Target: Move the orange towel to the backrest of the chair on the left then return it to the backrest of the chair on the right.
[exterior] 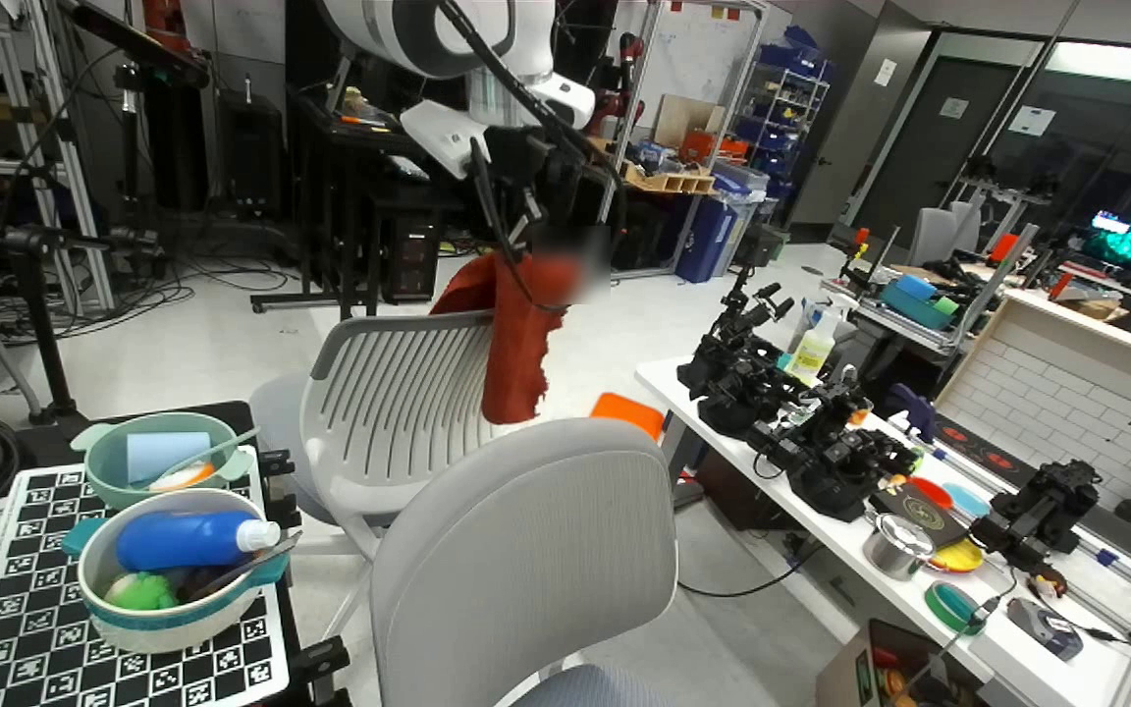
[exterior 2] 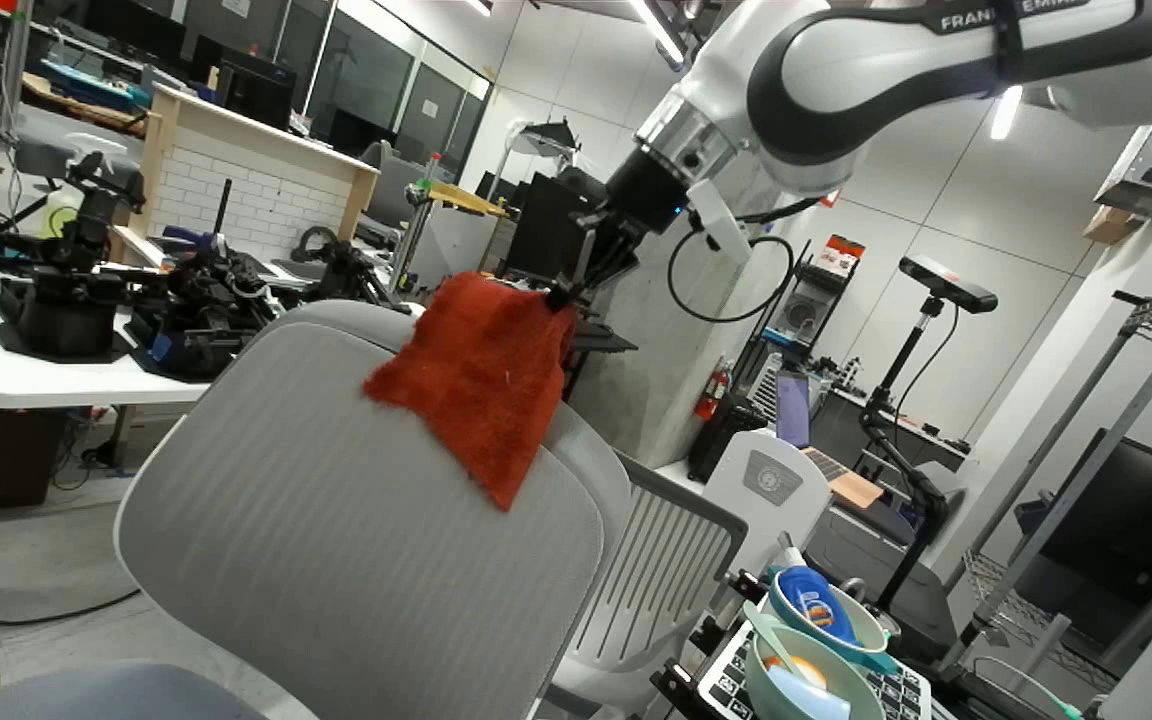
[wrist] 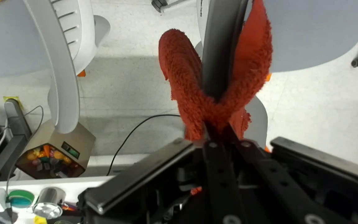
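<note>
The orange towel (exterior 2: pixel 481 375) is clamped in the gripper (wrist: pixel 218 130) and draped over a chair's backrest (exterior 2: pixel 326 520). The slat-side flap (exterior: pixel 516 344) is hung long axis near vertical, free end down; its top is partly blurred in an exterior view.

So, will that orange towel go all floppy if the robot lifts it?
Probably: the orange towel bends over the chair backrest and hangs down both sides. It looks like plain cloth, so it's likely light. Its fuzzy surface probably won't slip easily from the gripper pinching it.
</note>
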Action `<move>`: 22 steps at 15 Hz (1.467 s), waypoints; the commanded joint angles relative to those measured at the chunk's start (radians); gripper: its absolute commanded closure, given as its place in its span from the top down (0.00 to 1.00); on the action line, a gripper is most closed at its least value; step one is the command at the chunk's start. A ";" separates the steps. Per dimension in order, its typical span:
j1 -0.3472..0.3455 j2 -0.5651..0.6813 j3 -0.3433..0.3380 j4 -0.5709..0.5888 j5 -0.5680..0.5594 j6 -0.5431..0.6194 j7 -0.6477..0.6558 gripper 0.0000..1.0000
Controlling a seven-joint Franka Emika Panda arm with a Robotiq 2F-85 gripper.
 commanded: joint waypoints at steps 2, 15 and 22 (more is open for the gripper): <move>-0.065 -0.117 -0.048 0.054 0.118 -0.100 -0.137 0.02; -0.181 -0.227 -0.231 0.022 0.195 -0.194 -0.387 0.02; -0.152 -0.199 -0.190 -0.073 0.161 -0.175 -0.361 0.02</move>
